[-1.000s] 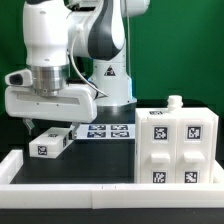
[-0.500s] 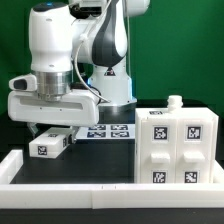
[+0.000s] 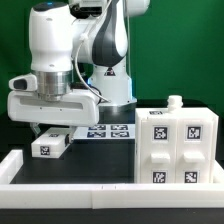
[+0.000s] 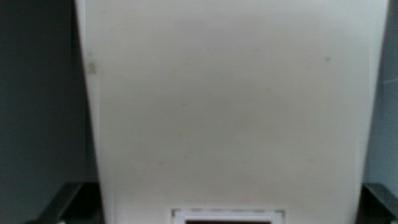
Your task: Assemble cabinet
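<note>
Gripper (image 3: 52,127) hangs right over a small white block (image 3: 50,146) on the exterior view's left. The gripper is squeezing the block, with its tips against the sides, below the wide white part above. The small white block lies flat on the dark worktop (image 3: 100,158) and has a black-and-white tag (image 3: 43,150) on its end. It looks like hard, smooth plastic. I think it is light and stiff, and it may slip. The best place to hold it is probably across its two long flat sides, near the middle. In the middle lies the marker board (image 3: 105,130). On the right stands the cabinet (image 3: 180,150), a big white box with square tags on its front and a little knob (image 3: 172,101) on top.
</note>
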You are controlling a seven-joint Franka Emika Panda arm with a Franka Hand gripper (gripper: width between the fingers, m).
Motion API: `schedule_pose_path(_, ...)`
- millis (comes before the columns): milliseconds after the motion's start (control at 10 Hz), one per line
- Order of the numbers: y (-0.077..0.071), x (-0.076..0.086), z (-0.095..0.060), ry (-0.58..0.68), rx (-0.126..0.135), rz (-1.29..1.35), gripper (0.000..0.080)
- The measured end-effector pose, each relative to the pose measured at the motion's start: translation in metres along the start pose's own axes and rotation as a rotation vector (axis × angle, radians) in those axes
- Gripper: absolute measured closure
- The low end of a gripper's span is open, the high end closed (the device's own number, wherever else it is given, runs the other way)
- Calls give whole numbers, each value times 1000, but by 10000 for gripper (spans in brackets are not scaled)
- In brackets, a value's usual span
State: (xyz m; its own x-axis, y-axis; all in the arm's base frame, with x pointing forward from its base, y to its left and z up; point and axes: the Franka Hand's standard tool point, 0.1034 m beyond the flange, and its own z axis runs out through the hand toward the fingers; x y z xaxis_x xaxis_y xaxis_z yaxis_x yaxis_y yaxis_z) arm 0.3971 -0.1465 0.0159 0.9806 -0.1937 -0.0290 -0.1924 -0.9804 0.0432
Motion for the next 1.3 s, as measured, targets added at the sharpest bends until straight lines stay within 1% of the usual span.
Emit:
schedule_pose_path(100, -10, 1, -19, -22, 30, -4, 243)
schedule_pose_path(200, -22, 6, -43, -24, 59, -8, 243)
schedule_pose_path(400, -49, 17, -85, -37, 107, 24, 242)
schedule_pose_path(500, -63, 25, -102, -33, 119, 44, 242)
schedule_pose_path(600, -80, 34, -116, -40, 112, 77, 242)
schedule_pose_path(700, -102, 50, -134, -53, 103, 115, 242)
schedule_pose_path(800, -121, 69, -148, -48, 103, 128, 242)
schedule_pose_path(900, -131, 83, -152, -46, 99, 136, 242)
schedule_pose_path(1000, -144, 102, -155, -67, 89, 172, 242)
schedule_pose_path(1100, -148, 111, -155, -64, 87, 171, 242)
schedule_pose_path(1300, -146, 108, -153, -70, 86, 172, 242)
